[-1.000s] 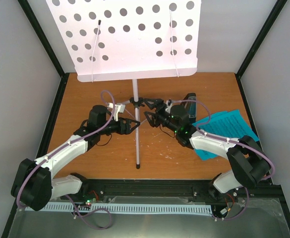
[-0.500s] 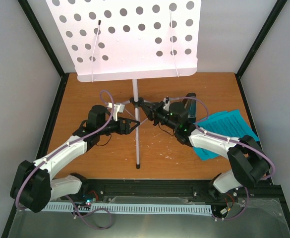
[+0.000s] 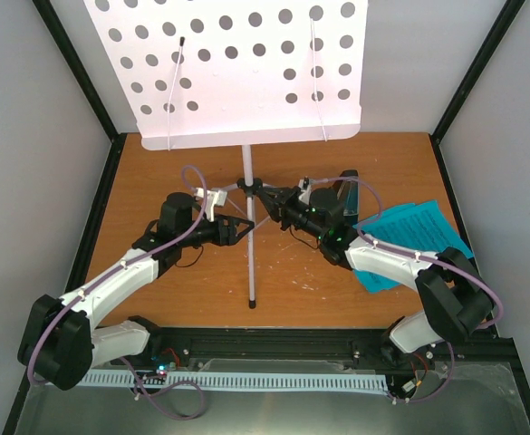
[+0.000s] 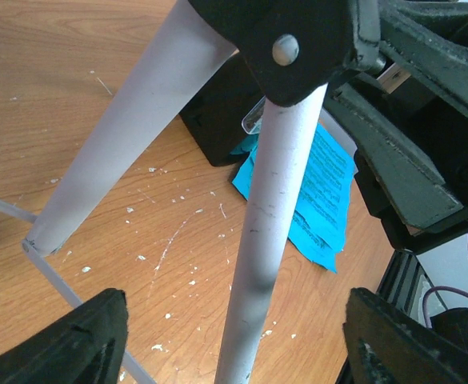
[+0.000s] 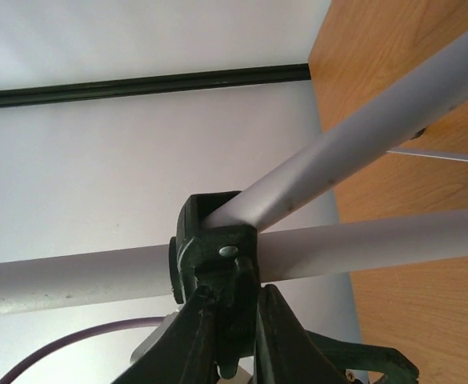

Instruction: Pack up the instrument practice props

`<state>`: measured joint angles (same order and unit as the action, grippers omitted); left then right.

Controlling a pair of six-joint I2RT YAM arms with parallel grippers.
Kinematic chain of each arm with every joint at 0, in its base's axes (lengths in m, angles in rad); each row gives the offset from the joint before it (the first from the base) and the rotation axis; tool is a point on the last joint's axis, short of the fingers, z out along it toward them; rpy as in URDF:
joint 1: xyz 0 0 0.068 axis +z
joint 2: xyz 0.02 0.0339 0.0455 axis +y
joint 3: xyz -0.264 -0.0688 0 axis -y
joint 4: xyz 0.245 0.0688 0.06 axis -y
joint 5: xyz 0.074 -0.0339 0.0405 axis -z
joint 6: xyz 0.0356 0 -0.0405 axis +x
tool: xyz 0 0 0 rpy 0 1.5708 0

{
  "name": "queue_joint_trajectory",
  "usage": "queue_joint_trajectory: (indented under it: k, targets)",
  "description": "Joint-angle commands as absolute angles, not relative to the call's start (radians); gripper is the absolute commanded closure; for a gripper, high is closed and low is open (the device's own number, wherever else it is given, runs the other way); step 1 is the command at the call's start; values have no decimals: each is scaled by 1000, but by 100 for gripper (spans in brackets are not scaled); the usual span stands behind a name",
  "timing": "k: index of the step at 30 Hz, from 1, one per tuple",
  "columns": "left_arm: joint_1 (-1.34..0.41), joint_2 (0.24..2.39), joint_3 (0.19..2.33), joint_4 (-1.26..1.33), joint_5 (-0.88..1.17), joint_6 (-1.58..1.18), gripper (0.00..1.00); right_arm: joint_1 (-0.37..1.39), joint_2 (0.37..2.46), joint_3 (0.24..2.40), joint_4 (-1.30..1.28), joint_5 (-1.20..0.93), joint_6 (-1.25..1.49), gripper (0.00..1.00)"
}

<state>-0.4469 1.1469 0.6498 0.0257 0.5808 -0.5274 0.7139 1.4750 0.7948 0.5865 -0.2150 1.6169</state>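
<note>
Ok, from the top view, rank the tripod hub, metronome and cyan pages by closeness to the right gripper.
1. Tripod hub: clamped in the right gripper, middle of view.
2. Metronome: further right, behind that arm.
3. Cyan pages: far right edge.

This is a robotics lab cell. White panels [image 3: 20, 136] in a black frame [image 3: 76, 71] enclose a scuffed wooden table [image 3: 156, 163], with 2 robot arms [image 3: 124, 269] on a rail [image 3: 274, 343].
</note>
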Motion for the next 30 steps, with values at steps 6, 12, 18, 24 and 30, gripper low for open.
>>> queue_joint_trajectory:
  k: [6, 12, 18, 24, 30]
  targets:
    - [-443, 1188, 661, 91, 619, -560, 45, 718, 1442, 764, 603, -164, 1388, 96]
    - [-443, 1244, 687, 95, 612, -542, 54, 725, 1374, 771, 518, -135, 967, 95]
    - [-443, 1288, 716, 107, 633, -537, 63, 738, 1305, 745, 451, -136, 501, 94]
    - [-443, 1293, 704, 125, 637, -548, 74, 749, 1322, 750, 405, -214, 51, 97]
    - [-442, 1288, 703, 124, 642, -545, 74, 767, 1333, 771, 314, -108, -391, 94]
